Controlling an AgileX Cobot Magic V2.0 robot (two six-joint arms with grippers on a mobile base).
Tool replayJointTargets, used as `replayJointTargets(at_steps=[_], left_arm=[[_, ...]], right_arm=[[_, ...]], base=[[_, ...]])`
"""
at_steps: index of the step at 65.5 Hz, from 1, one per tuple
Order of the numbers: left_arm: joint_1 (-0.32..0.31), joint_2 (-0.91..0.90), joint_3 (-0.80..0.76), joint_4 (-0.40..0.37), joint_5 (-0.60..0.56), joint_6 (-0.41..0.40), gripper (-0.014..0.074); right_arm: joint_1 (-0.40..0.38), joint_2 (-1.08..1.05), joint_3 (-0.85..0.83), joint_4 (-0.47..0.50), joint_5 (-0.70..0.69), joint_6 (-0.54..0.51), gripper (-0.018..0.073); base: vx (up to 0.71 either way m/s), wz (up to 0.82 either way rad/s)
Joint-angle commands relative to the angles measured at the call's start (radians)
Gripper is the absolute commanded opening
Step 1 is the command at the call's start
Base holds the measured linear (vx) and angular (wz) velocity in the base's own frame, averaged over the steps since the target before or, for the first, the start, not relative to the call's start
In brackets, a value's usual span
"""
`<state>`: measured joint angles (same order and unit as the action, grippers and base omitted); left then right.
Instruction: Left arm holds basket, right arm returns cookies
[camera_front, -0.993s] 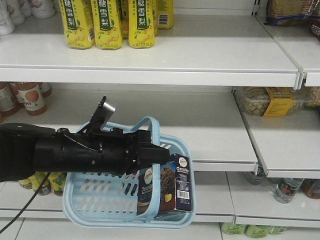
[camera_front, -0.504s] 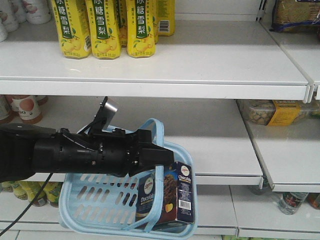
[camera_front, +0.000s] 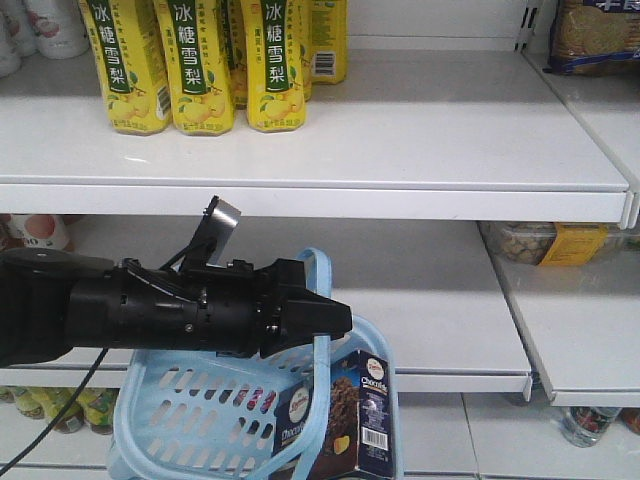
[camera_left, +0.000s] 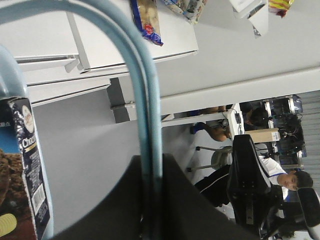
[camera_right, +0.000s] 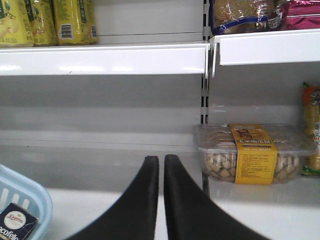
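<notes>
cookies (camera_front: 345, 415) stand upright in the near right corner of the basket (camera_front: 190, 410), against its wall and below the left gripper (camera_front: 335, 320). that gripper is clamped on one thin hoop handle (camera_front: 322, 275), which the left wrist view shows running down between the jaws, so the whole basket hangs from that single grip. the right gripper (camera_right: 161, 160) is empty, its fingers pressed almost together, hovering back in front of the middle shelf (camera_front: 420, 280) beside the basket. a clear tub (camera_right: 250, 152) of snacks lies farther along that shelf, and yellow bottles (camera_front: 200, 70) line the shelf above. the likely trouble is the hanging basket: it could swing or tilt on the handle when the right gripper reaches in, tipping the box or sliding it off line. the closed jaws must also part first, and the raised hoop beside the box could snag them. compared with a second ago, the bottles, shelves and basket all sit lower in the front view. the basket's bottom is now cut off by the frame edge, while the left arm (camera_front: 150, 310) has barely shifted.
</notes>
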<state>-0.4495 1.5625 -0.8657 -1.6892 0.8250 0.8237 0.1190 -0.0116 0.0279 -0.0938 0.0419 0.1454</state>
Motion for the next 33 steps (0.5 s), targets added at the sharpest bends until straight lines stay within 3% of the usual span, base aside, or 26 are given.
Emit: replayJointTargets(at_steps=[1,33], left_arm=[[0.001,-0.042,-0.037,-0.091,-0.003,0.044,-0.0003],[0.001,-0.042,-0.037,-0.091,-0.003,0.044,-0.0003]], right_arm=[[0.000,-0.012,0.018,-0.007,-0.072,-0.006,-0.0003],[0.000,-0.012,0.018,-0.007,-0.072,-0.006,-0.0003]], base=[[0.05,0.00],[0.04,0.01]])
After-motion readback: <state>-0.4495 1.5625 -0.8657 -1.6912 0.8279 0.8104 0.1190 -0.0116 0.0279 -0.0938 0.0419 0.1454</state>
